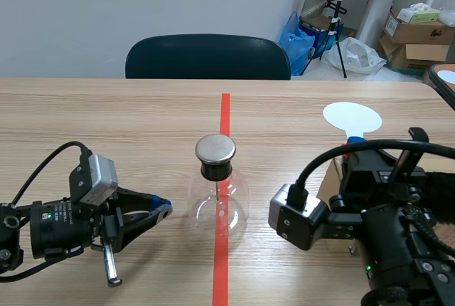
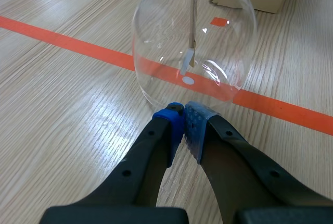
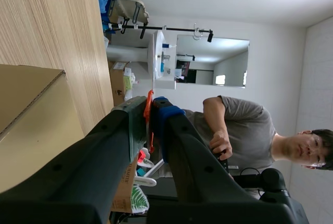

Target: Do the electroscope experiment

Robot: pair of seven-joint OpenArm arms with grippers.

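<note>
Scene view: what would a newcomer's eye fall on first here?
The round glass flask with its metal cap stands on the orange-red tape line, between the two arms. The left gripper, shut, points at the flask's base from close by. The right gripper, beside a cardboard box, is shut on the handle of a white, round-headed paddle.

place: office-like room | cues: chair (image 1: 207, 55), cardboard boxes (image 1: 416, 32), pedestal sink (image 1: 378, 3)
</note>
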